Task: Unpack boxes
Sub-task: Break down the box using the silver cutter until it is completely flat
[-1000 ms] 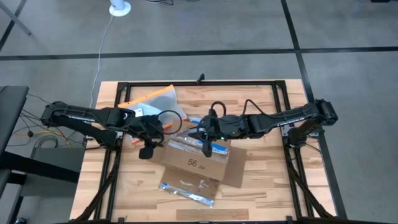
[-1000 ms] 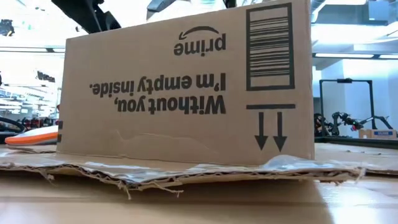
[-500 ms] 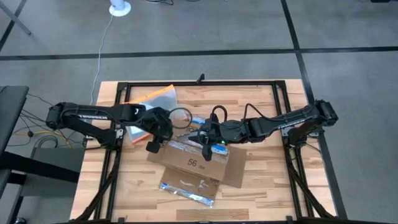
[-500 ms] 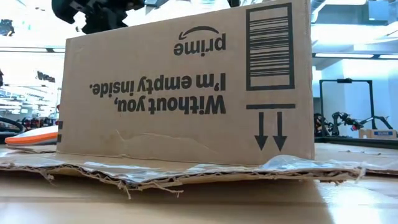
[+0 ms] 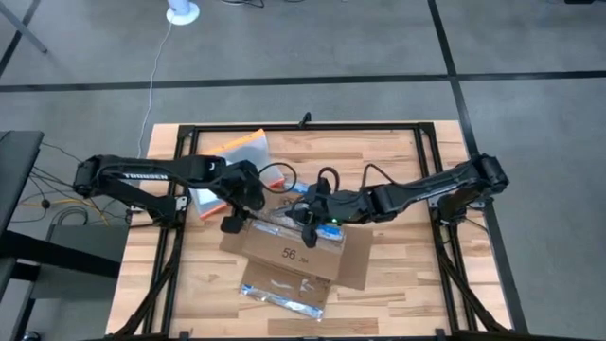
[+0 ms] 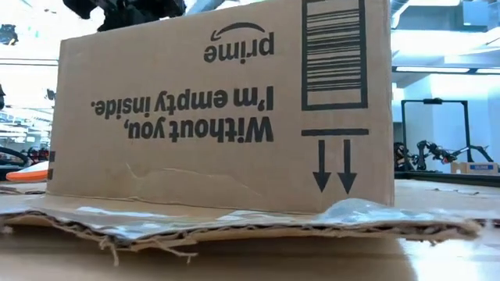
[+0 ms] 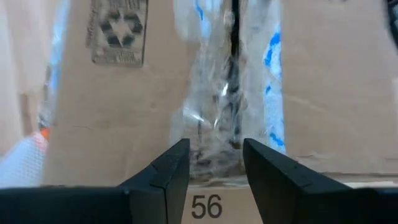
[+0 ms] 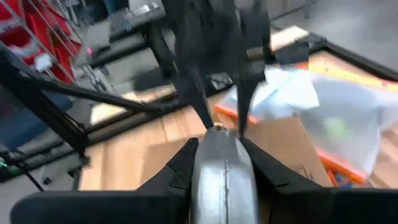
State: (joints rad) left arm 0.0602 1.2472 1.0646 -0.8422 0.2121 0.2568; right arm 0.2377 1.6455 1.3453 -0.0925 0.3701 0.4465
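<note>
A torn flap [image 6: 234,222] lies nearest on the tabletop [image 5: 398,284]. Behind it the box [image 5: 289,248] sits mid-table, print upside down. Over its taped top, the left pincer [image 7: 214,163] hangs released, fingers apart over the seam. The right pincer [image 8: 224,146] is clenched on a silver tool [image 8: 224,180] at the box's far edge. Beyond lies a pouch [image 5: 227,152].
</note>
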